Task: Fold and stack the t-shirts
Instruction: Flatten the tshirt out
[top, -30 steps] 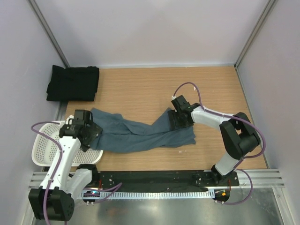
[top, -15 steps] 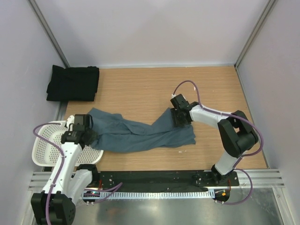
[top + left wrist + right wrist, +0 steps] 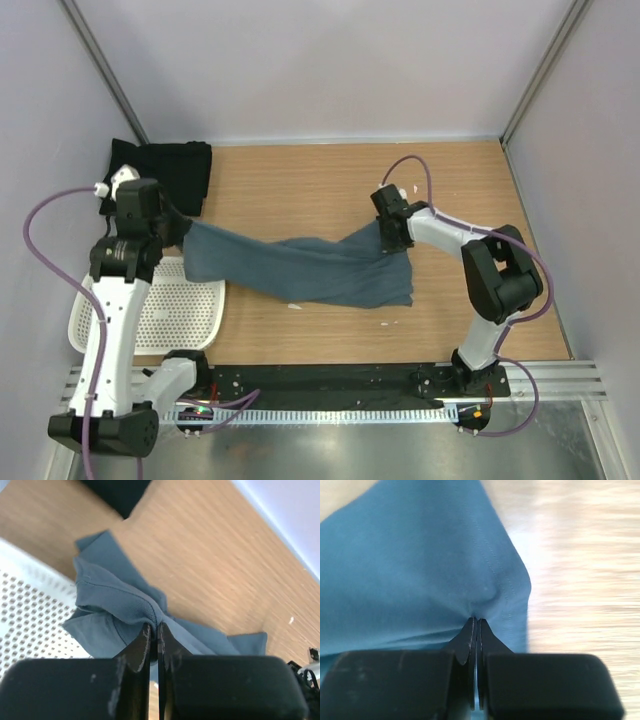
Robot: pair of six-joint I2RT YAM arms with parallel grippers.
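Top external view: the slate-blue t-shirt (image 3: 320,272), limp and light, sags over the table (image 3: 300,180) between the left gripper (image 3: 178,230) and right gripper (image 3: 388,243), each pinched closed on an edge fold; stitched hems probably hold best.

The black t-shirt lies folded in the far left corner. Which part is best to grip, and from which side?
Probably the right edge of the black t-shirt, coming from above on its right side. That edge lies flat on open wood, while the left arm covers its near left part.
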